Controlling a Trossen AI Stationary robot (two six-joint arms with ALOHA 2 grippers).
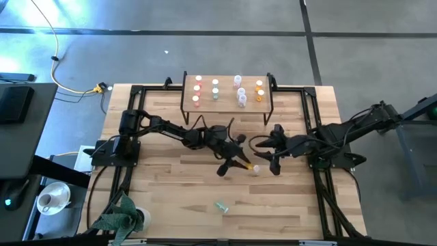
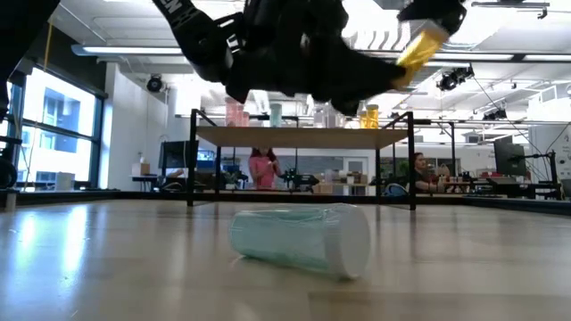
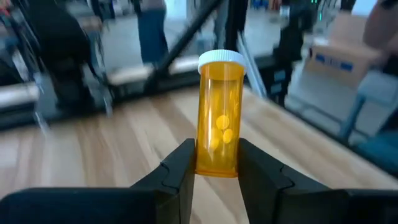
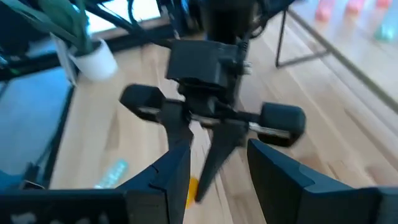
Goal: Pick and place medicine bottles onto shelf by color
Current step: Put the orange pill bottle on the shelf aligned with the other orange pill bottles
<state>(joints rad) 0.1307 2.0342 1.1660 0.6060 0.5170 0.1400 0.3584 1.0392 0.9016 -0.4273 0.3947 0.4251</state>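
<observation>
left gripper (image 3: pixel 216 171) clenched low on translucent orange pill bottle with white cap (image 3: pixel 219 115), frame centre, cap clear for upright shelving | right gripper (image 4: pixel 217 165) fingers parted, holding nothing, waits just right | light-wood shelf on black legs (image 1: pixel 229 102) upper centre, bottles grouped by colour

Dark jointed arms; black wedge-shaped fingers (image 3: pixel 180 180).

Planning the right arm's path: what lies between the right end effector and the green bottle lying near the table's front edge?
The left gripper holding the orange bottle, as the high view shows. The right end effector sits mid-table; the green bottle lies alone nearer the front edge, with the left gripper between them.
</observation>
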